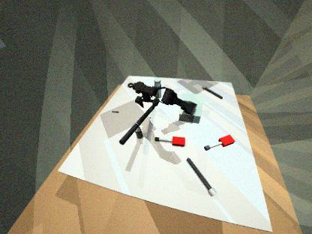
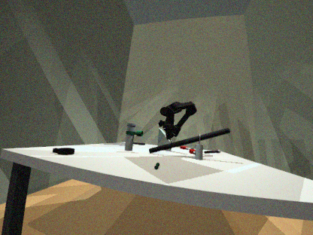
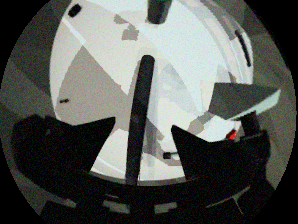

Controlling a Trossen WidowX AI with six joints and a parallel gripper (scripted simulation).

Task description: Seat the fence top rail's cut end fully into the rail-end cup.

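The big grey post (image 1: 157,85) stands at the back of the white mat, with a green band and cup (image 2: 136,132) near its top. The black rail (image 1: 139,121) slants through the loop cap on a short grey post (image 1: 139,132). Its lower end points at the big post and stops short of the cup, as the exterior view (image 2: 188,141) shows. My gripper (image 1: 147,99) is open and hovers over the rail's post-side end. I cannot tell whether the fingers touch it.
Two red-headed tools (image 1: 178,141) (image 1: 226,140) lie right of the rail. A black rod with a grey tip (image 1: 200,176) lies nearer the front, and another black rod (image 1: 212,93) at the back right. A black ring (image 2: 64,151) and a small dark piece (image 1: 115,112) lie at the left.
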